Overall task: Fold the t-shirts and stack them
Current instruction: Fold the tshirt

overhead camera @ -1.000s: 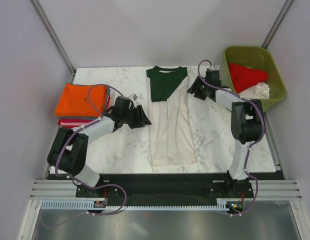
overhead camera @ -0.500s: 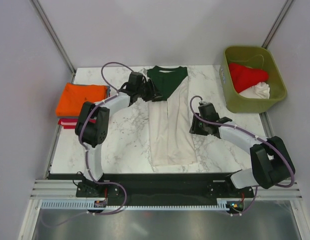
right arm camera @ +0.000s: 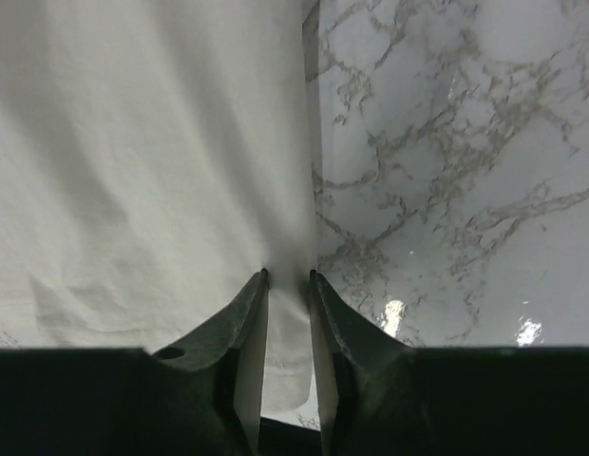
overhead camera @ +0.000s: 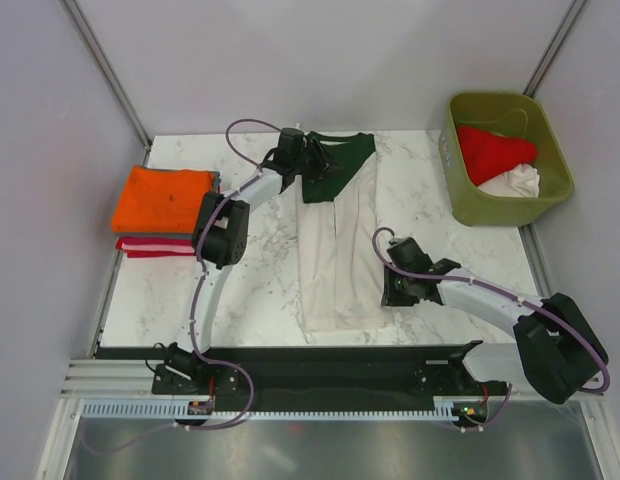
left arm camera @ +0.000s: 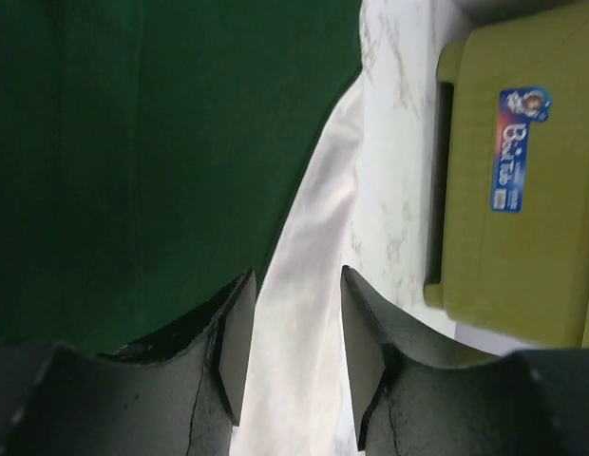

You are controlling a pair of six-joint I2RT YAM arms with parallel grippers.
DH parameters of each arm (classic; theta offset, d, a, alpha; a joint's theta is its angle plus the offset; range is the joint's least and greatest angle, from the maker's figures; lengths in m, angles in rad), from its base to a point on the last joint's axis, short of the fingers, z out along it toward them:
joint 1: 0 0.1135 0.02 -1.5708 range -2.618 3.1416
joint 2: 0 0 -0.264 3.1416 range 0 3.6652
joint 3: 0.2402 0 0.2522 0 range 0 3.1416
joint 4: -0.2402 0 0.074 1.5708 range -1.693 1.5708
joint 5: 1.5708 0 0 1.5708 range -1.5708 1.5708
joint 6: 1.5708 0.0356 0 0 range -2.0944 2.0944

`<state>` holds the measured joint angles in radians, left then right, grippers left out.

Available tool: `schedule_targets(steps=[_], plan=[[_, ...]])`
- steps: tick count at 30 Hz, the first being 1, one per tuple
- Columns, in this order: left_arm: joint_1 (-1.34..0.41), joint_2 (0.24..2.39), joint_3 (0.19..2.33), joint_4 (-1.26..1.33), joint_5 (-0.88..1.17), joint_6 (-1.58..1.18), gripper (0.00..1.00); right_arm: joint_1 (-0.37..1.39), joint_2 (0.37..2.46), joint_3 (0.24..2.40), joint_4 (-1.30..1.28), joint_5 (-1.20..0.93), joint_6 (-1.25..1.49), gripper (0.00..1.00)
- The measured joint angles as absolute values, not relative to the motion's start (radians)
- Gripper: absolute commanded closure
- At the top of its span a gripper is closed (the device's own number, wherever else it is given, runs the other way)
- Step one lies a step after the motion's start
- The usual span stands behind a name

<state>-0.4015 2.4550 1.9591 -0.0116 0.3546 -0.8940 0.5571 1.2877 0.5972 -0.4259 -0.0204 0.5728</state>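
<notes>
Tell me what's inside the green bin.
A red shirt lies bunched in the bin, with a white shirt next to it at the near end. Anything beneath the two shirts is covered and cannot be seen.

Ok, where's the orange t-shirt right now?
Top view: orange t-shirt sits folded on the table, far left, atop a red one, beside the left arm.

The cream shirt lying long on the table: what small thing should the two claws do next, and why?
Probably close fully on the cloth before lifting. The left gripper sits at the green collar end of the cream t-shirt, jaws apart over the fabric; the right gripper straddles its right edge near the hem, jaws narrow but not clearly pinching. Folding likely needs both holds.
</notes>
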Motion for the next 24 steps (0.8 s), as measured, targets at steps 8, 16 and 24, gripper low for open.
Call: schedule_targets(steps=[8, 16, 24], plan=[[-0.402, 2.609, 2.16, -0.08, 0.329, -0.969, 0.52, 0.62, 1.222, 0.551, -0.472, -0.006, 0.645, 0.97], [-0.399, 2.642, 2.204, -0.139, 0.273, -1.021, 0.52, 0.659, 1.092, 0.495, -0.571, 0.027, 0.738, 1.0], [-0.397, 2.664, 2.26, -0.19, 0.235, -1.039, 0.51, 0.671, 1.024, 0.474, -0.619, 0.02, 0.786, 0.78]])
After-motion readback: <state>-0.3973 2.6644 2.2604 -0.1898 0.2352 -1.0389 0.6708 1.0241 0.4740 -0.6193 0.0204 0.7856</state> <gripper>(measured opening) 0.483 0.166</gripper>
